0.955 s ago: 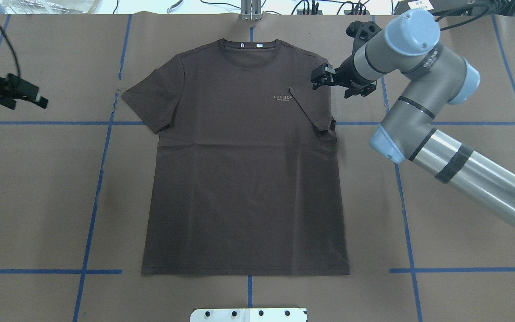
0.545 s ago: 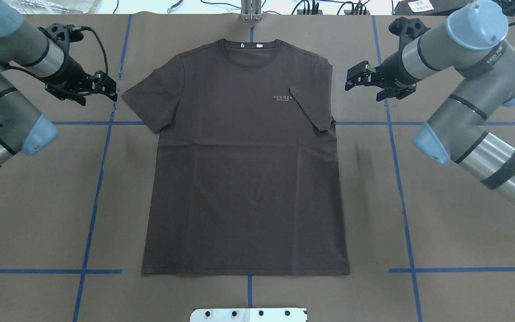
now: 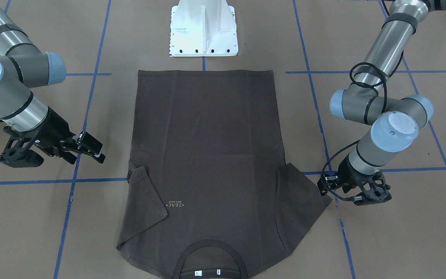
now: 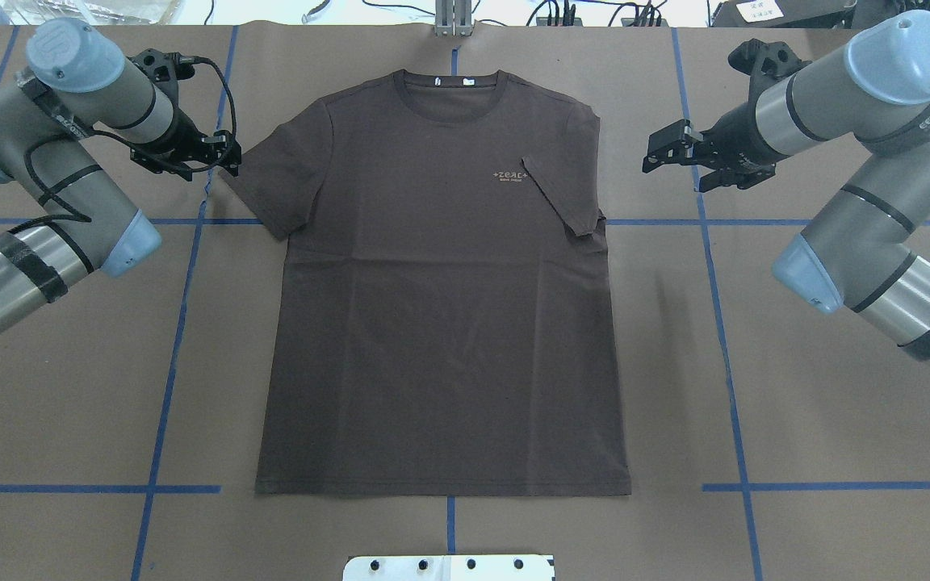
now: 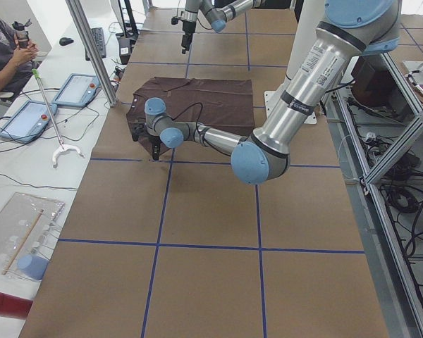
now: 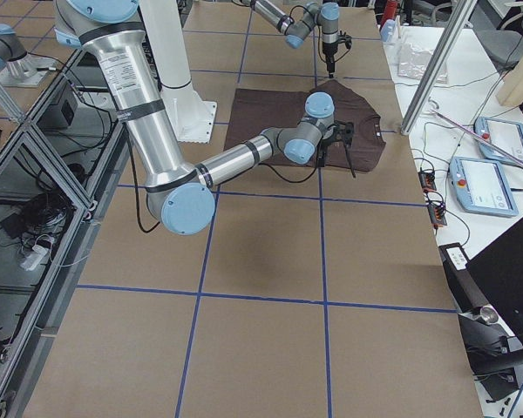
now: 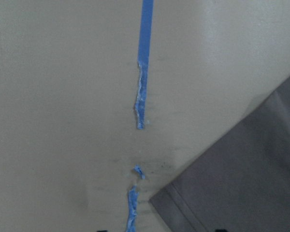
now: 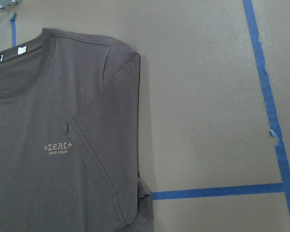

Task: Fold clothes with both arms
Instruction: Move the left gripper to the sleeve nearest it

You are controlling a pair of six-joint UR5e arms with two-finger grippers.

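Note:
The dark brown T-shirt (image 4: 441,307) lies flat on the brown table, its collar (image 4: 450,81) at the far side. The sleeve on my right side (image 4: 566,198) is folded in over the chest beside the pale print (image 4: 511,175). The other sleeve (image 4: 275,181) lies spread out. My left gripper (image 4: 228,155) hovers open just outside that sleeve's tip (image 7: 193,203), also seen across the table (image 3: 325,185). My right gripper (image 4: 659,151) is open and empty, clear of the shirt's right shoulder (image 8: 128,58). From the front it hangs over bare table (image 3: 93,149).
The white pedestal base (image 3: 203,29) stands at the shirt's hem side. Blue tape lines (image 4: 182,323) cross the table. A person (image 5: 7,53) sits at a side table with tablets (image 5: 28,120) beyond the collar end. Metal posts (image 5: 92,49) stand at that edge.
My left arm has swung in from the left edge to the spread sleeve's tip. My right gripper has drawn back to the right, away from the folded sleeve. The shirt has not moved.

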